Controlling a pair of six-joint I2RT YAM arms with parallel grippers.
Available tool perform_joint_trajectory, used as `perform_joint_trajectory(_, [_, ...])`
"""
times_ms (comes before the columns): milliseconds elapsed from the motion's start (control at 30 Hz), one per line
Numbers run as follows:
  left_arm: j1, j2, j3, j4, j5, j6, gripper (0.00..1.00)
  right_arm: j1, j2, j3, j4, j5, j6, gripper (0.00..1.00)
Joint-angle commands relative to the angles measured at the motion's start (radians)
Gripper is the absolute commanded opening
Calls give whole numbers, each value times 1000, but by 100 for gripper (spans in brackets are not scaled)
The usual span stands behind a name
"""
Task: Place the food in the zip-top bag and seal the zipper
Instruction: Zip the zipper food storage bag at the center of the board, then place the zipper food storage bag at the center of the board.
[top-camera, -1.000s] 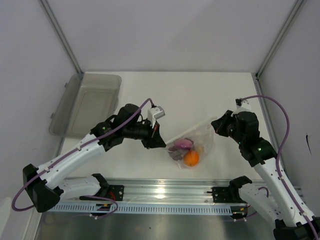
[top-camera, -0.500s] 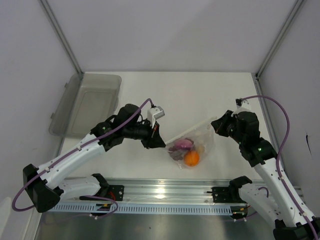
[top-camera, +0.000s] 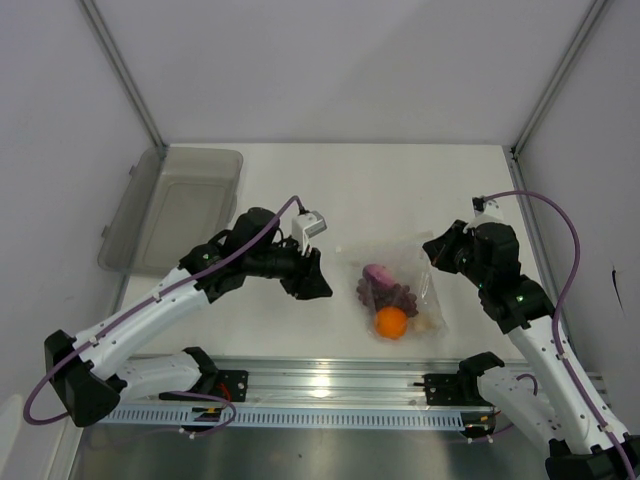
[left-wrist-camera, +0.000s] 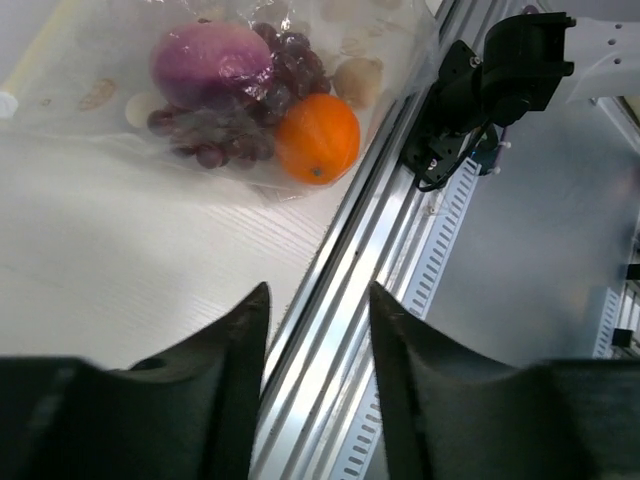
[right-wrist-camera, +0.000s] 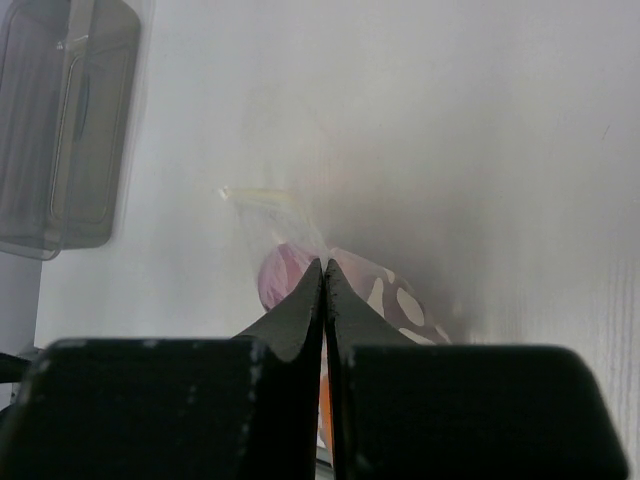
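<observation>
The zip-top bag (top-camera: 405, 295) hangs above the white table with the food inside: a purple onion (top-camera: 377, 272), dark berries (top-camera: 397, 294), an orange (top-camera: 391, 321) and a whitish garlic bulb (top-camera: 429, 322). My left gripper (top-camera: 318, 281) stands open just left of the bag, apart from it. The left wrist view shows its fingers spread with nothing between them (left-wrist-camera: 318, 292), and the onion (left-wrist-camera: 210, 62), berries (left-wrist-camera: 240, 120) and orange (left-wrist-camera: 317, 138) ahead. My right gripper (top-camera: 432, 255) is shut on the bag's upper right edge (right-wrist-camera: 324, 262). The zipper strip (right-wrist-camera: 258, 197) trails off to the left.
A grey translucent tub (top-camera: 175, 205) sits at the table's far left, and shows in the right wrist view too (right-wrist-camera: 65, 120). A metal rail (top-camera: 320, 385) runs along the near edge below the bag.
My left gripper has opened and let go of the bag. The bag has swung right toward the right gripper, and the food has shifted with it.
</observation>
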Motion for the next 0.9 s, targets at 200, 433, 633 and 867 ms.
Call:
perform_joint_trajectory(200, [27, -76, -1, 22, -120, -29, 72, -5, 3, 16, 32, 12, -7, 0])
perform_joint_trajectory(433, [29, -73, -1, 34, -106, -32, 74, -5, 72, 36, 45, 96, -10, 0])
perform_joint_trajectory(633, [29, -80, -18, 58, -83, -51, 74, -5, 210, 65, 93, 233, -36, 0])
perform_joint_trajectory(867, [29, -100, -60, 97, -45, -89, 74, -23, 432, 156, 186, 319, -79, 0])
